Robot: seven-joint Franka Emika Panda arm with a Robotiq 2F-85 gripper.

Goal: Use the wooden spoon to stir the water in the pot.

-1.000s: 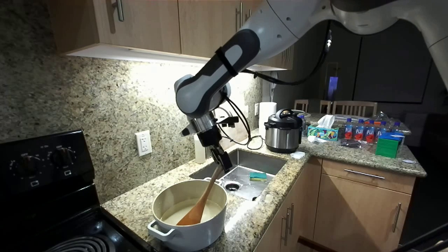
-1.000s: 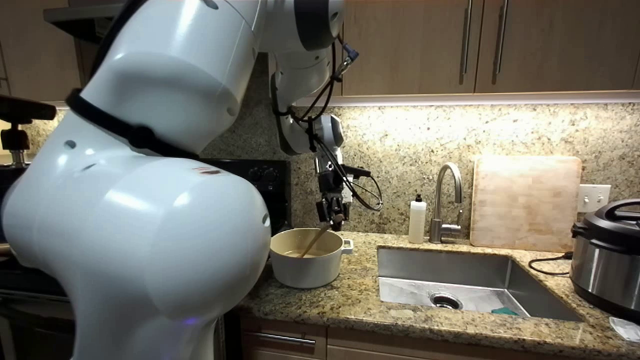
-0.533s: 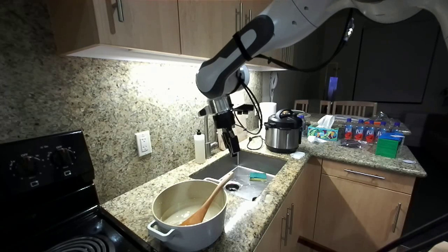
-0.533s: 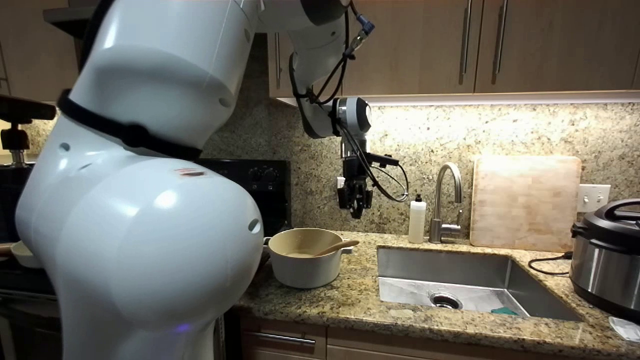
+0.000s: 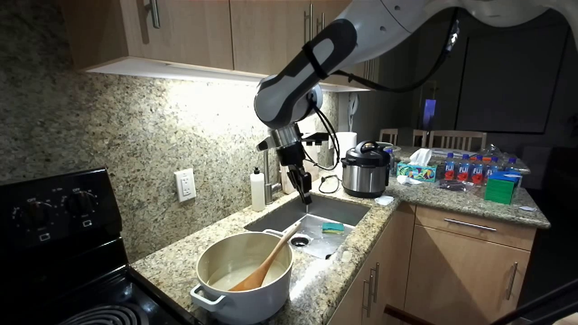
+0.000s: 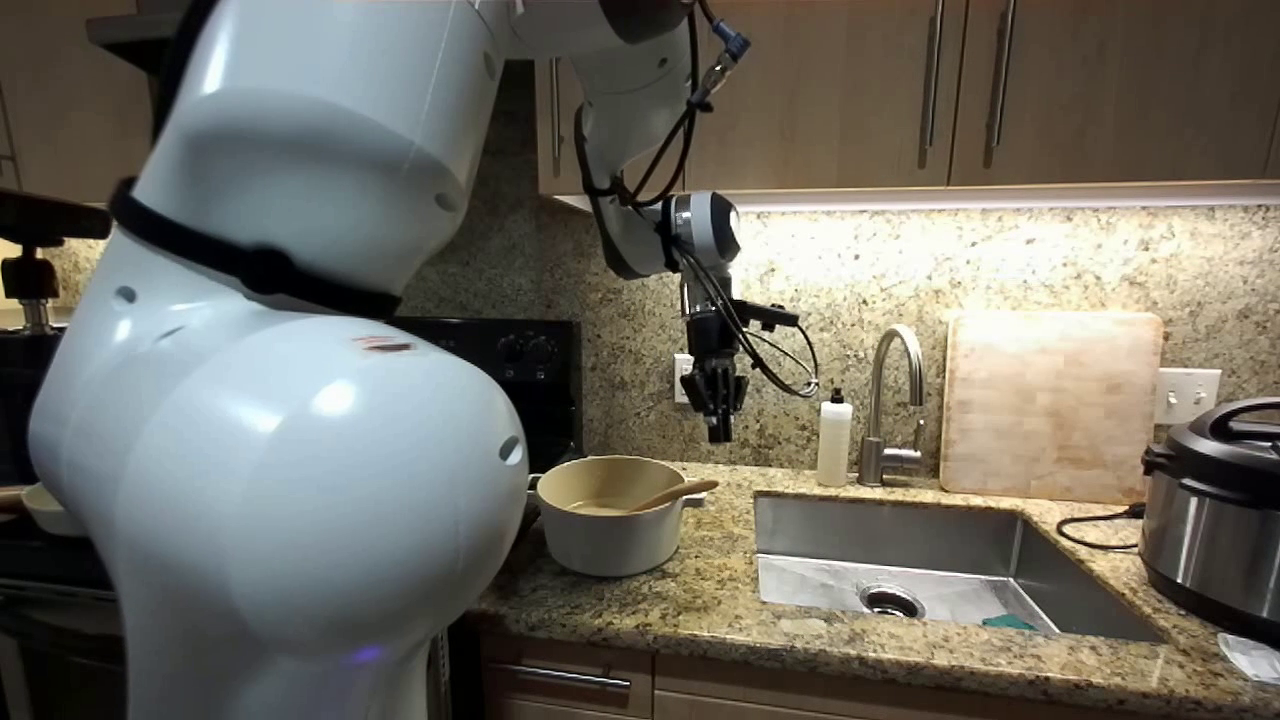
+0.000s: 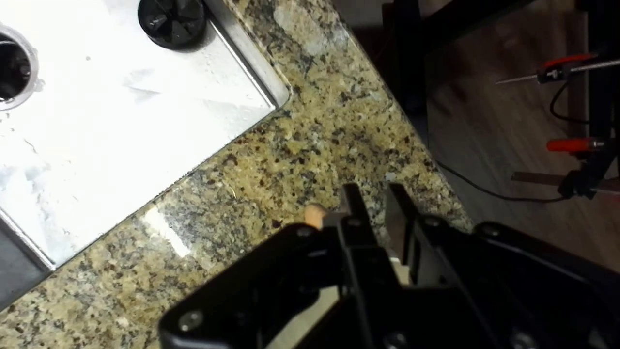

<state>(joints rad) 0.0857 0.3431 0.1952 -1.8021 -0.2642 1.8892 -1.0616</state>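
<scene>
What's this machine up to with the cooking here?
A robot arm has the job of stirring the water in a pot with a wooden spoon. At this moment it holds nothing: its gripper hangs in the air, slightly open, apart from the spoon. The spoon leans in the pot, handle sticking out over the rim. The pot stands on the counter, beside the sink.

Speckled stone wall (image 5: 144, 131), wooden cabinets (image 5: 185, 36), undercabinet light (image 6: 930, 198)
</scene>
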